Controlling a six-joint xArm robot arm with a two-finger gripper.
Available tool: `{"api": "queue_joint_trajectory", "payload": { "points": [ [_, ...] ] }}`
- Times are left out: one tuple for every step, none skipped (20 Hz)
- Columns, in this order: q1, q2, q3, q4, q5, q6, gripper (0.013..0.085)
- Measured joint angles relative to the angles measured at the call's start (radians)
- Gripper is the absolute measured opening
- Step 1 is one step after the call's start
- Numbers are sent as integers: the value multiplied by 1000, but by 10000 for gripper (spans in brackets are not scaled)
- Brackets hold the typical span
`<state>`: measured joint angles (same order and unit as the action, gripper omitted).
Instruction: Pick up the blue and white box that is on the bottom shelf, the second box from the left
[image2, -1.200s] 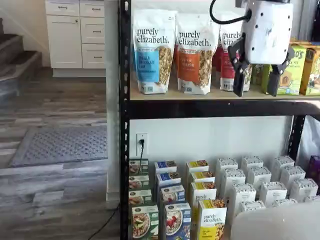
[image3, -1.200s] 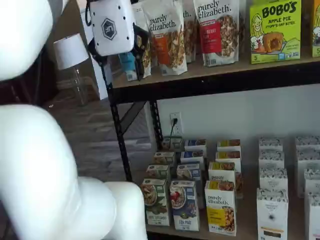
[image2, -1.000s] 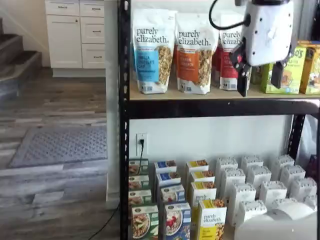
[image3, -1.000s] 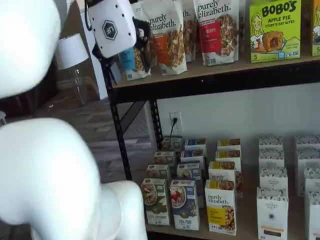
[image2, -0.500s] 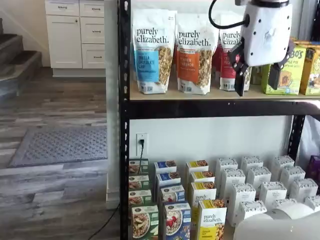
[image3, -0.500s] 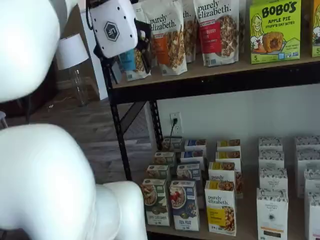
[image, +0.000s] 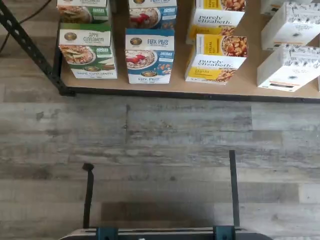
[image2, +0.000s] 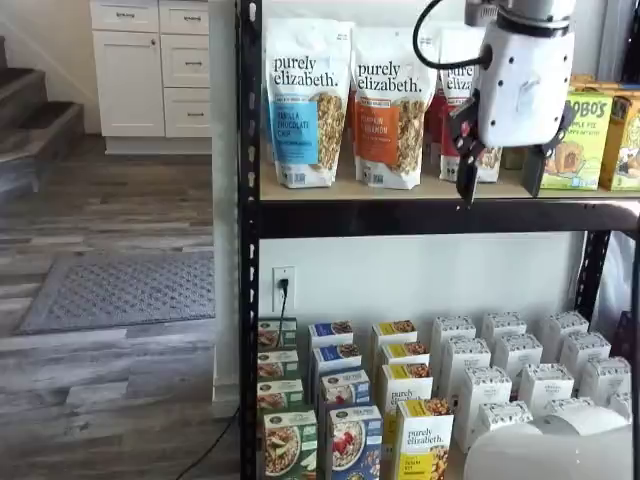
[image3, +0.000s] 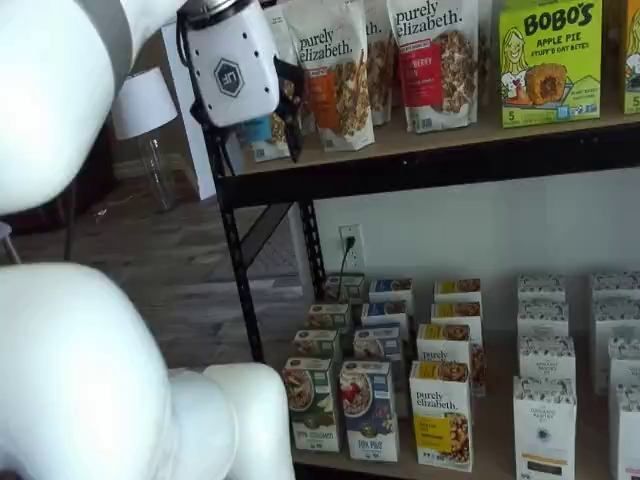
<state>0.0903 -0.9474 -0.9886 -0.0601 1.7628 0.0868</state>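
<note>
End effector (image2: 497, 180) spread, empty, high above bottom shelf (image2: 470, 455). Blue box (image2: 354, 441) untouched at shelf front, beside green carton (image2: 289, 443). Descent, grasp, lift all left.

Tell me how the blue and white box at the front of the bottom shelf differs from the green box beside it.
The blue and white box has a blue front and a bowl picture with red berries; the green box has a green band and a bowl with no red berries. The blue and white box reads "Flax Plus"; the green box reads "Apple Cinnamon". Both stand upright at the front edge of the bottom shelf, look alike in size and carry a round logo.
</note>
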Motion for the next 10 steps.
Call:
{"api": "queue_joint_trajectory", "payload": {
  "points": [
    [3,0,10,-1,-8,3,850],
    [6,-1,24,-2,-21,7,850],
    [9,-2,37,-3,-33,10,850],
    [11,-3,48,-3,-43,13,850],
    [12,-3,60,-3,-53,15,850],
    [14,-3,72,-2,-64,18,850],
    [15,-2,84,-1,-74,20,850],
    [17,-1,101,2,-88,23,850],
    [20,0,115,2,-100,27,850],
    [22,0,129,3,-112,30,850]
  ]
}}
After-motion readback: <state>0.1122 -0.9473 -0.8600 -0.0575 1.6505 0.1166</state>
